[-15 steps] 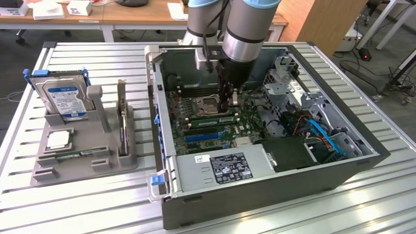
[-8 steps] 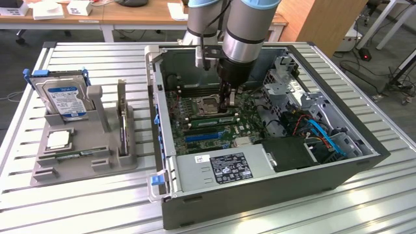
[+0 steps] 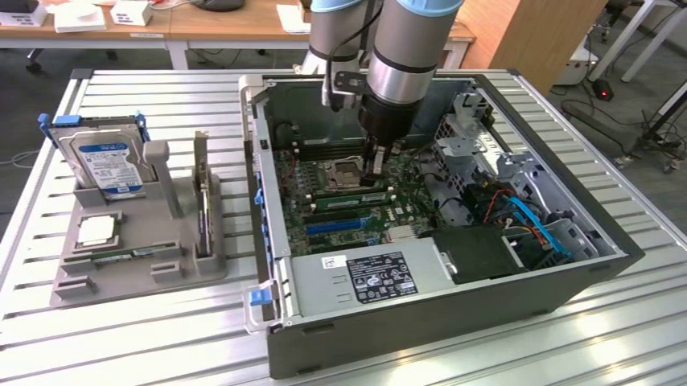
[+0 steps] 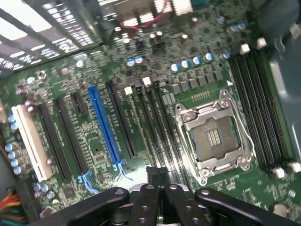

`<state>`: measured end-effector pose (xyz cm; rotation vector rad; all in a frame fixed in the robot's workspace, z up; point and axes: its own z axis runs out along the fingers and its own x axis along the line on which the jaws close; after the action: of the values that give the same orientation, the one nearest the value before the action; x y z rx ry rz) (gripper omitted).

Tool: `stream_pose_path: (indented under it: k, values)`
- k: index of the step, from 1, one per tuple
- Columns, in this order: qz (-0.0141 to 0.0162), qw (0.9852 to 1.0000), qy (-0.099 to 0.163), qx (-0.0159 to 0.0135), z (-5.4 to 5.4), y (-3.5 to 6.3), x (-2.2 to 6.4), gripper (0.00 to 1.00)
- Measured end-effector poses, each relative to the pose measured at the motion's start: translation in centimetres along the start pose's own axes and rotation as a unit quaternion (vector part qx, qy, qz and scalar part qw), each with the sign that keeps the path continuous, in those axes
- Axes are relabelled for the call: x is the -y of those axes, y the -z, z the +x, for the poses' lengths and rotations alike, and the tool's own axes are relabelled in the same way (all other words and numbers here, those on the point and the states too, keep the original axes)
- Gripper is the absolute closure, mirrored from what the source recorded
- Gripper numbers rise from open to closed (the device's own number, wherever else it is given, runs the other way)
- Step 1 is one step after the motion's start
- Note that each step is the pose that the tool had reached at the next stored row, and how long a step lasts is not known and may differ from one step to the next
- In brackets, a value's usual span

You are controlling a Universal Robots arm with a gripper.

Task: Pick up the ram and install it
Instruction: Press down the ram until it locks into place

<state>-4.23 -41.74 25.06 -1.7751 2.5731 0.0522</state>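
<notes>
The ram (image 3: 346, 198) is a slim green stick standing on edge in a memory slot beside the empty processor socket (image 3: 346, 171), inside the open computer case (image 3: 429, 322). My gripper (image 3: 376, 177) reaches down into the case, directly over the stick's end on the exterior view's right. Its fingers are shut. In the wrist view the closed gripper (image 4: 157, 173) sits low over the long dark memory slots (image 4: 160, 127) next to the socket (image 4: 214, 139). I cannot tell whether the fingertips touch the stick.
A grey holder (image 3: 140, 269) at the exterior view's left carries a silver hard drive (image 3: 108, 165), a square processor chip (image 3: 96, 231) and an upright card (image 3: 201, 189). Drive cages and cables (image 3: 516, 217) crowd the case's right side. A blue expansion slot (image 4: 106, 127) runs alongside the memory slots.
</notes>
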Motion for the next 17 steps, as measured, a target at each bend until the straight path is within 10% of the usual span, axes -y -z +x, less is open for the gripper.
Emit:
stream_pose_path:
  k: [9,17]
  values:
    - [0.002,0.9979,-0.065,0.0012,0.01,-0.02,-0.01,0.91]
    - [0.0038,0.9926,-0.121,0.0022,0.02,-0.04,-0.04,0.91]
